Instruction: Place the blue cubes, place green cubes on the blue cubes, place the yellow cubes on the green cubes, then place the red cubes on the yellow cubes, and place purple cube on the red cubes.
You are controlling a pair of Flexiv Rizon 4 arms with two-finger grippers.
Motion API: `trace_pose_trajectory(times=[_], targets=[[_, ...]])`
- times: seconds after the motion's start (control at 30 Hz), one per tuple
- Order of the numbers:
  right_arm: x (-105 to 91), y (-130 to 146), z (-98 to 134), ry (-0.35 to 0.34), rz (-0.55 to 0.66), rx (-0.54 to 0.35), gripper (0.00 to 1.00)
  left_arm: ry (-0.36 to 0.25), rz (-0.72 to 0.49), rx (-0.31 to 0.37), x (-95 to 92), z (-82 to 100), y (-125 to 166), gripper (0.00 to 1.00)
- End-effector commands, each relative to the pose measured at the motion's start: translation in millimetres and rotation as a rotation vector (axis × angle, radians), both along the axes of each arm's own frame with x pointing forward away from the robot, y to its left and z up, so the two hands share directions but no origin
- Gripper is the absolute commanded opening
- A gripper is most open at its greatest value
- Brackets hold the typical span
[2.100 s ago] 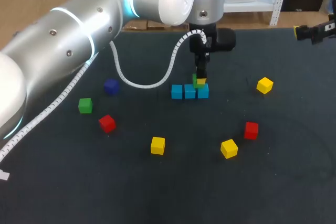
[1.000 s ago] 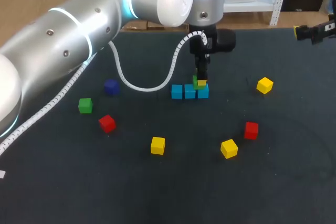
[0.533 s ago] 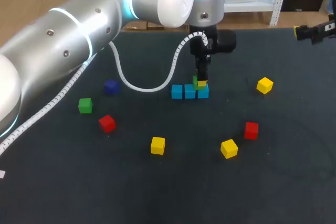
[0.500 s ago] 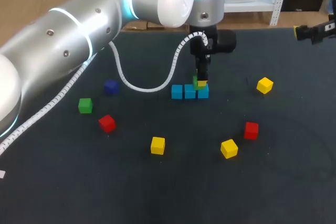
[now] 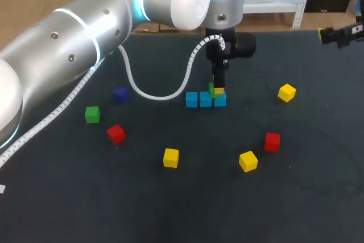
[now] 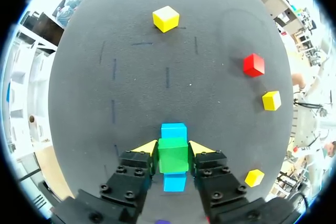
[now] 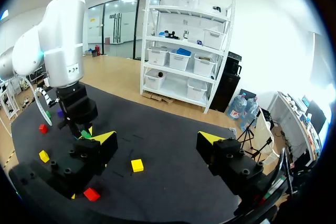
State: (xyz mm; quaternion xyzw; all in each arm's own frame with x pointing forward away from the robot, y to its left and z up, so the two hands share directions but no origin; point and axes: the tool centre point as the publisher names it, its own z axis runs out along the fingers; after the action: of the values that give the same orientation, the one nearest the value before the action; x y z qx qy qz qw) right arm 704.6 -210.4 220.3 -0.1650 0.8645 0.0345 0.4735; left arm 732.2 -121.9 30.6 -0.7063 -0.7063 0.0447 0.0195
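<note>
A black table (image 5: 187, 214) fills the scene. Near its middle lies my landmark, the row of blue cubes (image 5: 205, 99): three cubes side by side with small gaps between them.

My left arm (image 5: 85, 32), large and silver, comes in from the left and ends directly above the row. My right arm stays well off to the right of the row, past the table's far corner. The right gripper (image 7: 157, 139) is spread wide and holds nothing.

My left gripper (image 6: 174, 148) is clenched on the held green cube (image 6: 173, 158), with one yellow tip pressed against each side. This cube sits directly over the row, toward its right end. From the wrist, blue shows just ahead of it and just behind it, so the row's long axis runs between my fingers, not across them. I cannot tell whether the cube already rests on the blue or hangs just above it. I judge that the coming move turns on this vertical gap alone: straight down, then let go.

The loose cubes are scattered around the row:
- The loose green cube (image 5: 92, 114) lies far to its left.
- The purple cube (image 5: 120, 94) lies nearer on that side.
- One red cube (image 5: 116, 134) lies near-left of the row, another red cube (image 5: 272, 141) near-right.
- Of the yellow cubes, one (image 5: 170, 157) lies on the near side, one (image 5: 248, 161) near-right, and one (image 5: 286, 92) to the right.
</note>
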Motion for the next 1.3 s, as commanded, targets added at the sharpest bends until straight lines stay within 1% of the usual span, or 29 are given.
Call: trace_pose_trajectory(times=[0.03,0.07,0.1,0.13,0.17,0.7,0.73,0.77,0.83,0.87,0.93,1.0,1.13,1.3], targets=[[1.3,-0.7,-4.1,-0.049,0.009,0.020,1.00,-0.006,-0.005,0.000,-1.7,-0.4,1.9,0.36],[1.3,-0.7,-4.1,-0.049,0.009,0.020,1.00,-0.006,-0.006,0.001,-1.7,-0.4,2.0,0.45],[1.3,-0.7,-4.1,-0.049,0.009,0.020,1.00,-0.006,-0.008,0.001,-1.6,-0.5,2.1,0.61],[1.3,-0.7,-4.1,-0.049,0.009,0.020,1.00,-0.007,-0.007,0.002,-1.7,-0.5,2.2,0.90],[1.3,-0.7,-4.1,-0.049,0.009,0.020,1.00,-0.007,-0.008,0.002,-1.7,-0.5,2.2,1.00],[1.3,-0.7,-4.1,-0.049,0.009,0.020,1.00,-0.012,-0.013,-0.004,-1.4,1.3,2.9,1.00],[1.3,-0.7,-4.1,-0.049,0.009,0.020,1.00,-0.012,-0.013,-0.005,-1.4,1.4,3.1,0.96],[1.3,-0.7,-4.1,-0.049,0.009,0.020,1.00,-0.012,-0.012,-0.005,-1.4,1.6,3.4,0.90],[1.3,-0.7,-4.1,-0.049,0.009,0.020,1.00,-0.013,-0.013,-0.006,-1.8,2.1,3.8,0.72],[1.3,-0.7,-4.1,-0.049,0.009,0.020,1.00,-0.013,-0.013,-0.006,-1.9,2.2,3.9,0.67],[1.3,-0.7,-4.1,-0.049,0.009,0.020,1.00,-0.013,-0.015,-0.006,-2.5,2.2,4.4,0.62],[1.3,-0.7,-4.1,-0.049,0.009,0.020,1.00,-0.012,-0.014,-0.006,-2.9,1.8,5.0,0.52],[1.3,-0.7,-4.1,-0.049,0.009,0.020,1.00,-0.011,-0.017,-0.007,-4.5,2.3,5.6,0.47],[1.3,-0.7,-4.1,-0.049,0.009,0.020,1.00,-0.013,-0.022,-0.006,-5.0,2.6,5.8,0.47]])
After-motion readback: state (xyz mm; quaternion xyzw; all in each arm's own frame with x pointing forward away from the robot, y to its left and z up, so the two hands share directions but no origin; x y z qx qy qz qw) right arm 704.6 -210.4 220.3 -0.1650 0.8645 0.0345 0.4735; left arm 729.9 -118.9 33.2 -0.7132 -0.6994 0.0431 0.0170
